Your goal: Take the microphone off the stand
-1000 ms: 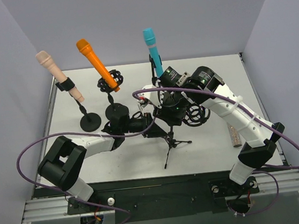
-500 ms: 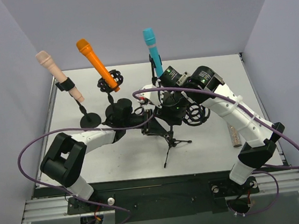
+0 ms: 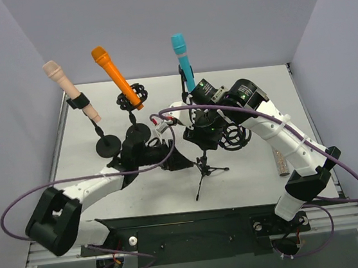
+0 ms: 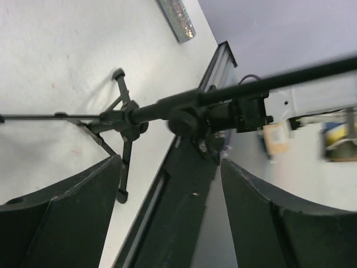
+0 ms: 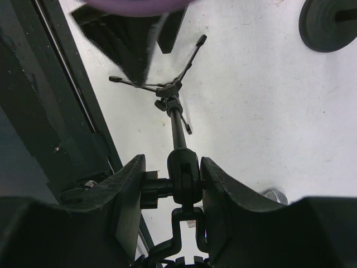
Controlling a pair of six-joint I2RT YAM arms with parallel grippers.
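My left tool (image 4: pixel 170 165) has just sprung wide open and pulled back, empty, from the tripod stand (image 4: pixel 124 120). My right tool (image 5: pixel 174 174) stays clamped narrow on the swivel joint (image 5: pixel 184 167), steadying it alone. The blue microphone (image 3: pixel 183 61) still sits in its clip above the bench (image 3: pixel 255 177), likely awaiting a fresh grip.

teal microphone (image 3: pixel 184 62) | orange microphone (image 3: pixel 118 78) | beige microphone (image 3: pixel 64 81) | black stand (image 3: pixel 202 165)

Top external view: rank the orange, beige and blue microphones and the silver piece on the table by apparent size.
1-2. orange microphone and beige microphone: alike, unranked.
3. blue microphone, lower end hidden.
4. silver piece, smallest by far.
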